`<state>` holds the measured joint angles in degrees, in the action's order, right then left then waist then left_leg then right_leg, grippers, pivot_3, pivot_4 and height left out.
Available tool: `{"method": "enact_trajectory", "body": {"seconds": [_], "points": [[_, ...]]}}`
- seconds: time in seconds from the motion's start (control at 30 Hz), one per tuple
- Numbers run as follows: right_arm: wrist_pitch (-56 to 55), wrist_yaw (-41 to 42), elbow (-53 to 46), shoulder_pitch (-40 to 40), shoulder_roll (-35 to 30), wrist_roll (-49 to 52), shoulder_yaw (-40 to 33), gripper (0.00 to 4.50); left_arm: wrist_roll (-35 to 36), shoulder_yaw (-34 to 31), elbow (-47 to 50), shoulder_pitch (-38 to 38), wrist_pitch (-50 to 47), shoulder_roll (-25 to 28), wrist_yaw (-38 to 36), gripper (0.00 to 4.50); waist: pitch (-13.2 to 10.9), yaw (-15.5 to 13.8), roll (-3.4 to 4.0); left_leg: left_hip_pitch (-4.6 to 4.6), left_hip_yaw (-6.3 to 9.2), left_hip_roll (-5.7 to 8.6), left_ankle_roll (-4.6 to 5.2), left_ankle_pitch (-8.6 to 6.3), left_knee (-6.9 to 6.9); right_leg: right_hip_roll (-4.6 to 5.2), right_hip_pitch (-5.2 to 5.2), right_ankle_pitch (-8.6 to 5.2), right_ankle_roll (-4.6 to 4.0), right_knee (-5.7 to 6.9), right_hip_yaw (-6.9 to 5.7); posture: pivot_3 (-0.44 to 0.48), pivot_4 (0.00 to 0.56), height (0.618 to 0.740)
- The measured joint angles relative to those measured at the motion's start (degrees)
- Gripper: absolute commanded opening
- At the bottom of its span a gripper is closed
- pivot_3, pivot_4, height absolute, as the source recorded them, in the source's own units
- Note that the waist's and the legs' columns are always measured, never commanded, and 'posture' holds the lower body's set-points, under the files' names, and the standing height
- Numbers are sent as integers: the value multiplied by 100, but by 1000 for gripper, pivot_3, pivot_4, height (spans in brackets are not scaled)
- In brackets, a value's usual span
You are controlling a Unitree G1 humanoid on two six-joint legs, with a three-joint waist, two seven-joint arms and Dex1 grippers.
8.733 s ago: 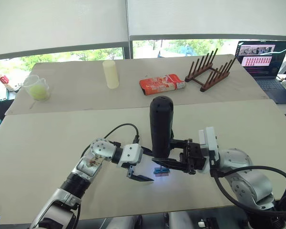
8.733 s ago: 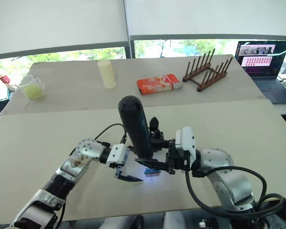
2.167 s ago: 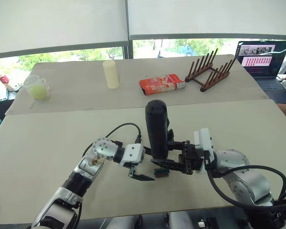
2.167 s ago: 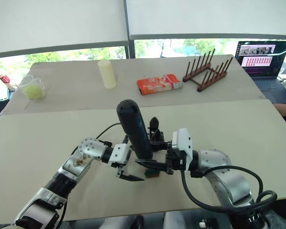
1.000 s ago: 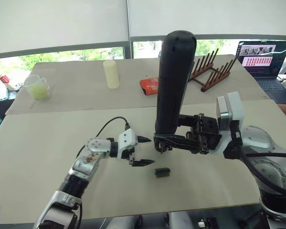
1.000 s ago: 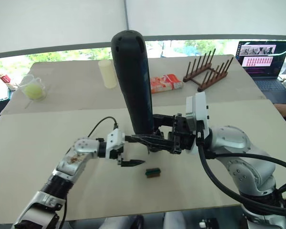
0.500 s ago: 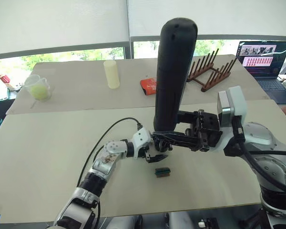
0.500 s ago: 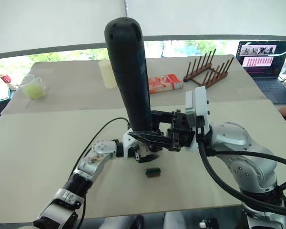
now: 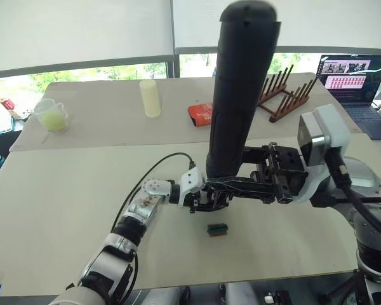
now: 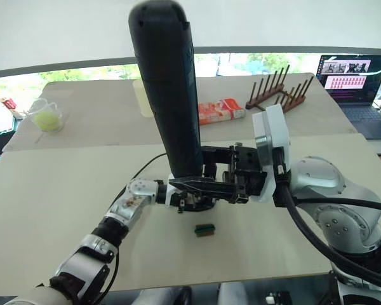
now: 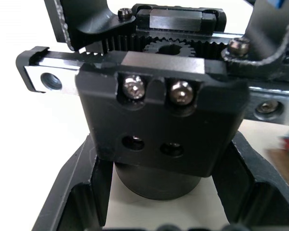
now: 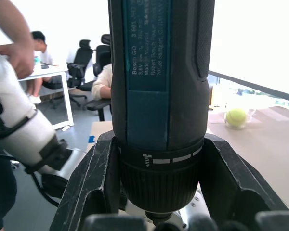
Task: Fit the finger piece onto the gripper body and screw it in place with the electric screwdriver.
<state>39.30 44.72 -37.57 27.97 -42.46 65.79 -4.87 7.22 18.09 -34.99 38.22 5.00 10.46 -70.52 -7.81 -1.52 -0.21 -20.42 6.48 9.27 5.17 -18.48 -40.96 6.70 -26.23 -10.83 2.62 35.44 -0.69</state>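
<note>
At frame centre, the left gripper [image 9: 206, 202] jaws hold the gripper body [image 11: 159, 126], while the right gripper [image 10: 200, 185] jaws clamp the upright screwdriver [image 9: 236, 95]; steady the body, then lower the bit squarely.

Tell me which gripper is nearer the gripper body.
Left. The left gripper is right at the gripper body, its fingers on either side of it. The right gripper holds the electric screwdriver upright just above.

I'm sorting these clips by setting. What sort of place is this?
Probably an office or lab used for robot trials: office chairs and a desk with seated people in the right wrist view, an open laptop by the windows, and test props such as a wooden rack on the tables.
</note>
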Motion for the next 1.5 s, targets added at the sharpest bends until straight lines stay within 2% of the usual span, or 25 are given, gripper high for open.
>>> {"method": "enact_trajectory", "body": {"seconds": [0.13, 0.27, 0.33, 0.43, 0.53, 0.67, 0.8, 0.93, 1.0, 1.17, 1.5], "points": [[32, 91, 11, 11, -73, 38, -9, 1900, -184, 28, -1119, 808, 587, -138, -300, 2331, -1, -2, -2, -10, 0, 2, 1, 0, -9, 31, -2, 1, 0, -2, -4, 0, 150, 740], [39, 126, 67, 12, -78, 41, -9, 1900, -366, 25, -1902, 1178, 1156, -234, -422, 2331, -1, 13, -2, -15, 0, 2, 2, -1, -9, 37, -5, 1, 1, -3, -4, 0, 150, 740], [39, 133, 91, 10, -78, 23, -9, 1900, -392, -8, -2129, 1231, 1296, -279, -438, 3366, -2, 19, -3, -17, 2, 2, 3, -1, -12, 37, -6, 1, 1, -2, -5, 0, 150, 740], [39, 131, 115, 10, -72, -46, -8, 1900, -463, -86, -2261, 1311, 1404, -256, -431, 4500, -2, 17, -3, -21, 3, 2, 3, -1, -23, 37, -6, 2, 1, 3, -4, 0, 150, 740], [38, 125, 125, 11, -22, -160, 13, 1900, -495, -153, -2240, 1261, 1438, -132, -423, 4500, -2, 28, -3, -21, 4, 2, 4, -2, -26, 37, -7, 1, 1, 25, -1, 0, 150, 740], [38, 115, 246, 12, 28, -282, 80, 1900, -441, -360, -1783, 824, 1309, 103, -373, 4500, -2, 55, -3, -23, 7, 1, 5, -2, -26, 36, -10, 1, 1, 41, 1, 0, 150, 740], [39, 93, 306, 30, 92, -391, 157, 1900, -328, -454, -391, -25, 717, 143, -2, 4500, -1, 62, -2, -23, 10, 4, 10, -5, -28, 34, -9, 1, 1, 39, -4, 0, 150, 740], [38, 62, 324, 26, 145, -437, 168, 1900, -398, -444, 875, -826, 117, 2, 846, 4500, -1, 36, -2, -15, 9, 7, 11, -6, -31, 22, -2, 1, 1, 31, -6, 0, 150, 740], [38, 55, 323, 24, 150, -492, 169, 1900, -496, -440, 1196, -1005, -113, -63, 1222, 4500, -1, 6, -2, -12, 8, 9, 11, -6, -32, 19, -1, 1, 1, 26, -6, 0, 150, 740], [37, 47, 330, 22, 196, -657, 170, 1900, -556, -336, 1616, -1207, -448, -120, 1664, 4500, -1, -63, -2, -8, 3, 9, 10, -6, -31, 16, -2, 1, 1, 29, -5, 0, 150, 740], [35, 143, 340, -58, 253, -884, 171, 1900, -490, -99, 1689, -1201, -506, -84, 1574, 4500, -1, -76, -2, -7, 2, 9, 10, -6, -31, 18, -1, 1, 1, 28, -7, 0, 150, 740]]}}
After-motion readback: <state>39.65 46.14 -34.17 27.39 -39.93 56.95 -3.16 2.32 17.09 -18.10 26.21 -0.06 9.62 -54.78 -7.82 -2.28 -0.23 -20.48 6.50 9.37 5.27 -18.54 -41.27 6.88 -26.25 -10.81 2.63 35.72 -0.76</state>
